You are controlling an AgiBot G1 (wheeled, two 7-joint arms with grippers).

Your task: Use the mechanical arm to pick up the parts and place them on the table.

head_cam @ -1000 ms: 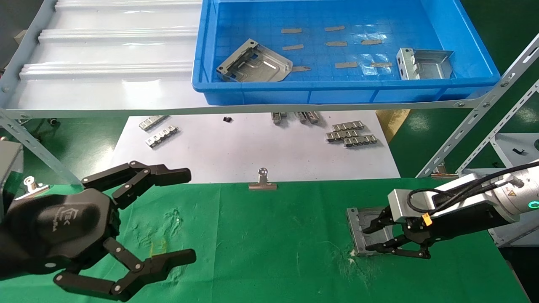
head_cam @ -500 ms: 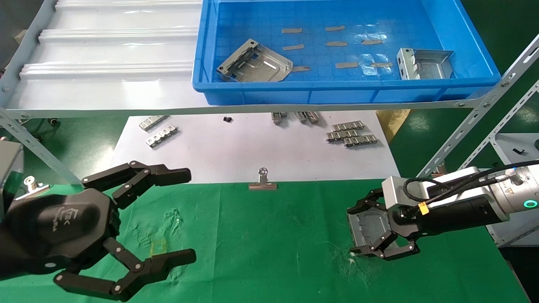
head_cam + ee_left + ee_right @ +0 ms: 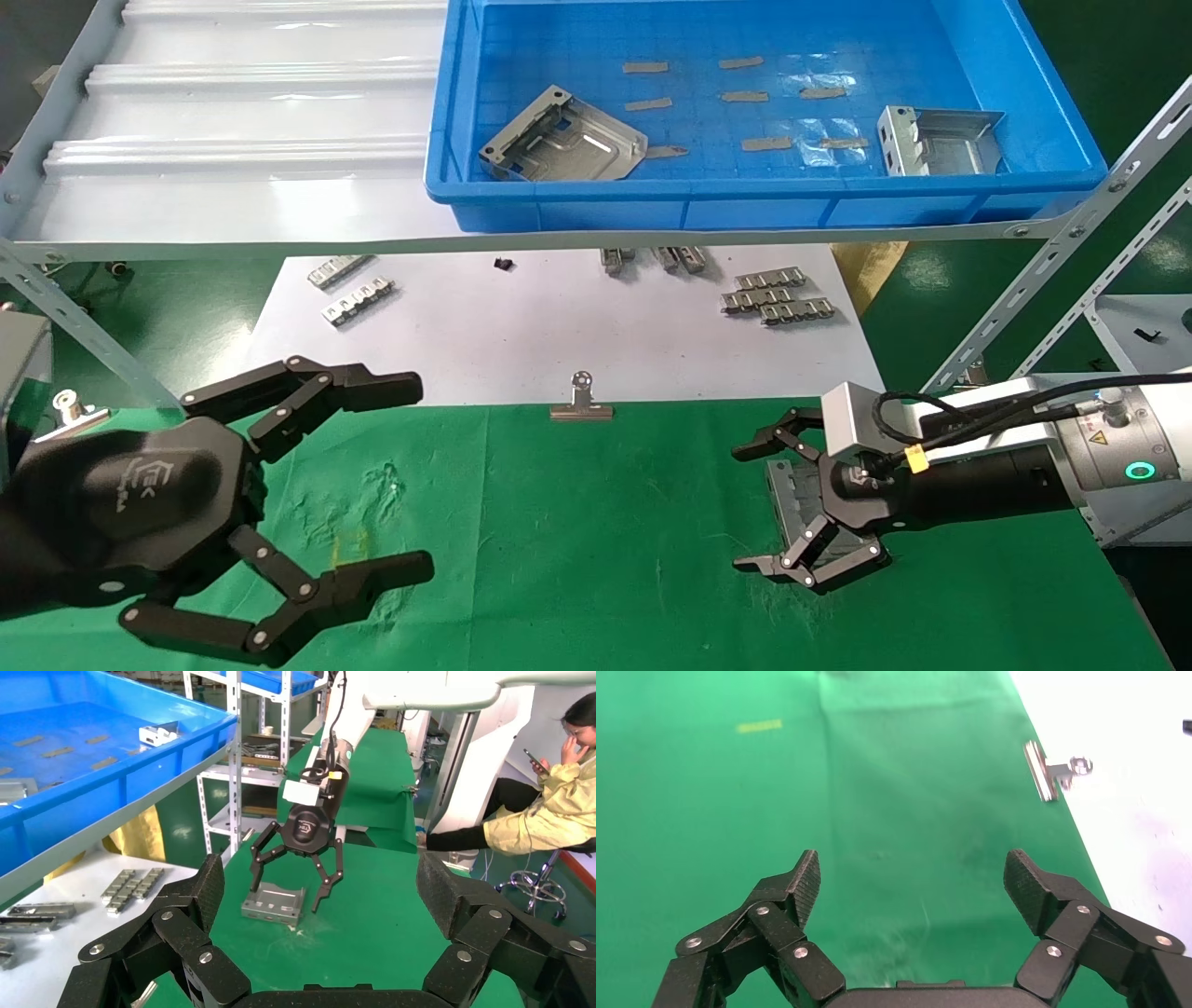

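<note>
Right claw (image 3: 756,508) spread wide since releasing bracket (image 3: 792,503) (on green table (image 3: 577,522)), left claw (image 3: 410,475) wide

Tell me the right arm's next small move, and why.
Probably lift the right gripper straight up and away. Its fingers are spread open, and the bracket lies flat on the green table below, apparently released. Two more brackets wait in the blue bin. The left gripper hangs idle.

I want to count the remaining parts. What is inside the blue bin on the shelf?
Inside the blue bin lie two grey brackets, one toward the left and one at the right, plus several thin flat slips. The bin's front wall hides the nearest strip of floor.
</note>
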